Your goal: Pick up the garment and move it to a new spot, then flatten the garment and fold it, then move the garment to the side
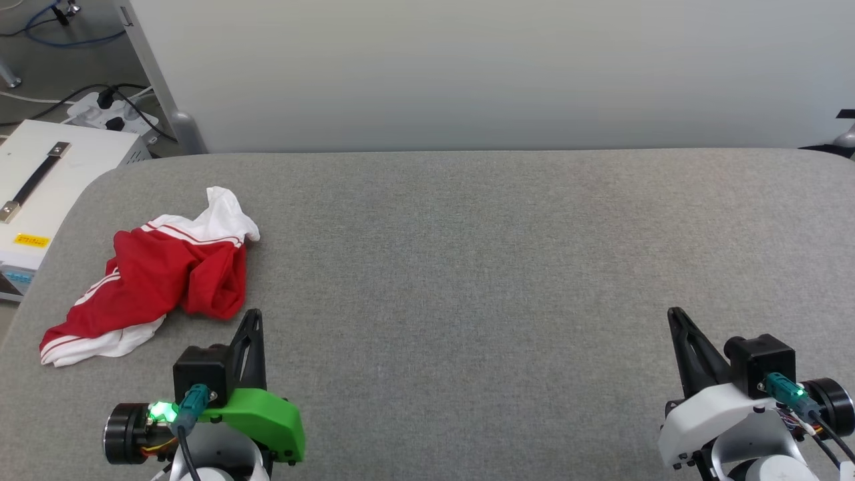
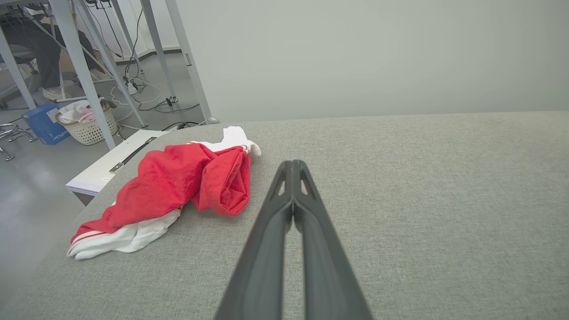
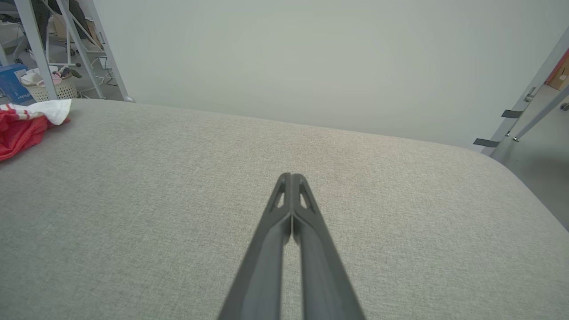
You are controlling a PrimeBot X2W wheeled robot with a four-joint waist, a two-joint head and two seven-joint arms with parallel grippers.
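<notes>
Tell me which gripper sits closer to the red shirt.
The left gripper, shut, just beside the garment; the right gripper sits far across the grey surface.

A grey fabric-covered table (image 1: 507, 267) meets a pale partition (image 1: 467, 67) at its far edge, with a black-handled white case (image 1: 47, 180) at its left, a power strip (image 1: 110, 113) beyond and a woven basket (image 2: 89, 129) farther off.

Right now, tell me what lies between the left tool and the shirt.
Between left tool and shirt: bare grey tabletop, per left wrist view.
</notes>
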